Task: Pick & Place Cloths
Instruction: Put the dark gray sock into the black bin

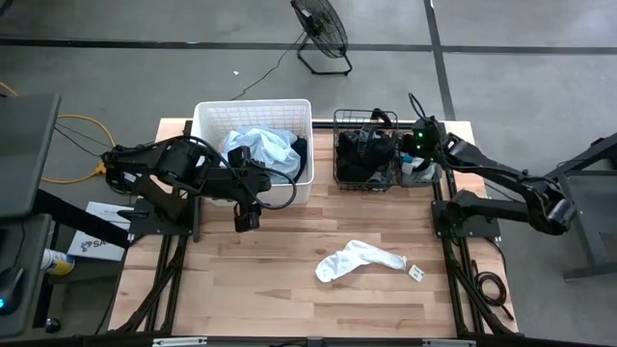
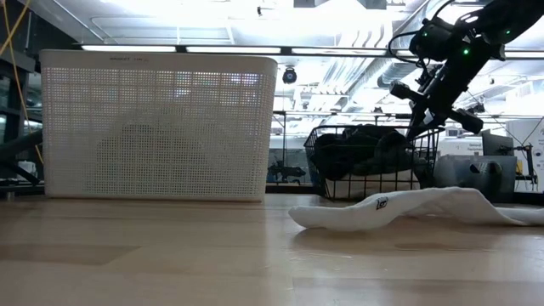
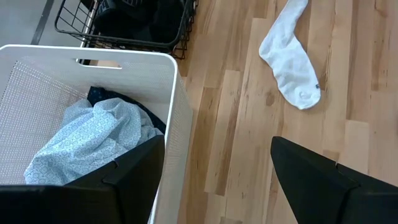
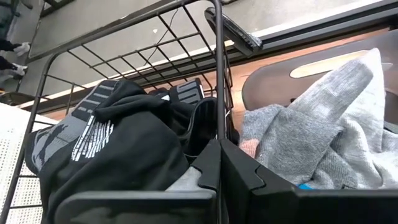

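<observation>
Wooden slatted table top point(image 1: 289, 260) seen from above, with two dark robot arms reaching in from either side.

Left gripper point(image 1: 247, 220) hovering just in front of the white perforated plastic tub point(image 1: 207, 125), fingers point(image 3: 317, 180) spread wide and holding nothing. Inside the tub, right beside that gripper — a crumpled light blue patterned cloth point(image 3: 93, 140) lying over a dark navy cloth point(image 3: 102, 96).

White sock-shaped cloth point(image 1: 359, 260) lying flat on the wood, well apart from the left gripper, toward the table's front and nearer the right side; a small white tag point(image 1: 415, 273) just beside its end. In the low view, the same white cloth point(image 2: 408, 208) stretched along the table surface.

Right gripper point(image 1: 413, 145) poised at the right edge of the black wire basket point(image 1: 339, 120), fingers pressed together with nothing between them. Directly ahead of it inside the basket — a heap of black fabric with white printed stripes point(image 4: 112, 146). Just outside the basket wall, beside the right gripper, a soft grey knitted cloth point(image 4: 311, 140) bunched up.
</observation>
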Motion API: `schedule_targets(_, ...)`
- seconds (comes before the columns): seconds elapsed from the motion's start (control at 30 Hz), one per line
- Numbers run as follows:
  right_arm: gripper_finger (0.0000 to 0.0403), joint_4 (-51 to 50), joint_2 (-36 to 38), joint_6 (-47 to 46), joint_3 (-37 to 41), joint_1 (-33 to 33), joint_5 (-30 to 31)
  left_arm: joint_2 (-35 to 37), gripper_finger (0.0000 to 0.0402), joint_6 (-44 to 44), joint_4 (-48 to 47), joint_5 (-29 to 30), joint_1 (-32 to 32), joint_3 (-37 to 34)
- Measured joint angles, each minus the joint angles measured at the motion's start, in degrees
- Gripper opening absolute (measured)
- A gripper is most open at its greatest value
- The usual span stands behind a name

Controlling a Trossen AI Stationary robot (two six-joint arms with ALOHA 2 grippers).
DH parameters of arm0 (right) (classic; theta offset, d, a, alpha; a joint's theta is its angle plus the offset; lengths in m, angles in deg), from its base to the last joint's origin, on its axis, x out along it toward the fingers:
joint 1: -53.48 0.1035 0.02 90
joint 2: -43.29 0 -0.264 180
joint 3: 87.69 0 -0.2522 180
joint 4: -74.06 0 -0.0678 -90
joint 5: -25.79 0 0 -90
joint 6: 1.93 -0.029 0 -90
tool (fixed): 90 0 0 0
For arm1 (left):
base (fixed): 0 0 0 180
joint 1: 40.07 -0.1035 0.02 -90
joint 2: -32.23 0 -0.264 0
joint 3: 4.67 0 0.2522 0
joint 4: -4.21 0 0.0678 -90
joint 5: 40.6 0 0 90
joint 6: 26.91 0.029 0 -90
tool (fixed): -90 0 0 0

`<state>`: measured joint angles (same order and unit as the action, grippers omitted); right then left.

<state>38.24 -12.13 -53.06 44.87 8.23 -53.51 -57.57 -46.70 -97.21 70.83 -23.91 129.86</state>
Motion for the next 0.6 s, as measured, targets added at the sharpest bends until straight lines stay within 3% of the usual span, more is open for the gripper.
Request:
schedule_targets(0.4, 0.0003, 1.35, 1.79, 0.43, 0.12, 0.26, 1.08, 0.00, 0.0289, 0.00, -0.98, -0.02, 0.00, 0.00)
schedule_targets(0.6, 0.0003, -3.50, 3.11, 1.85, 0.12, 0.26, 5.07, 0.00, 0.0289, 0.00, -0.96, -0.02, 0.00, 0.00)
